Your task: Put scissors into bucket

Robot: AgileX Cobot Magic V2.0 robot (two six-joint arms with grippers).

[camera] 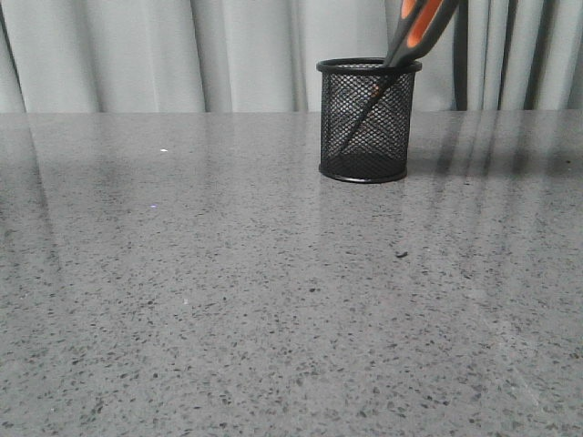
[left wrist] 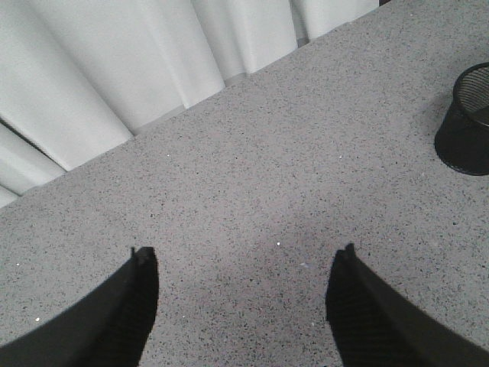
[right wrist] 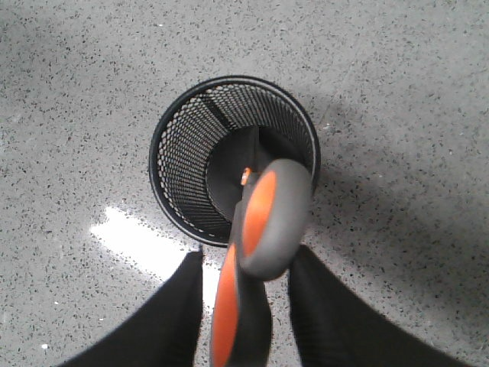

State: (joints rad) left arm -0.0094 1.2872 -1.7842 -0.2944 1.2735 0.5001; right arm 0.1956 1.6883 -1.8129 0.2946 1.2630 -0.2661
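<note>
The black wire-mesh bucket (camera: 392, 137) stands upright on the grey speckled table, right of centre and far back. The scissors (camera: 421, 27) stand in it with the dark blades down inside and the grey and orange handles leaning out over the rim to the upper right. In the right wrist view the scissors (right wrist: 271, 214) rise out of the bucket (right wrist: 183, 168) towards the camera. My right gripper (right wrist: 247, 252) is open, its fingers on either side of the handles with table showing in the gap on one side. My left gripper (left wrist: 243, 256) is open and empty over bare table, with the bucket (left wrist: 466, 122) off to one side.
Pale curtains (camera: 228, 55) hang behind the table's far edge, just behind the bucket. A bright reflection (right wrist: 137, 237) lies on the table next to the bucket.
</note>
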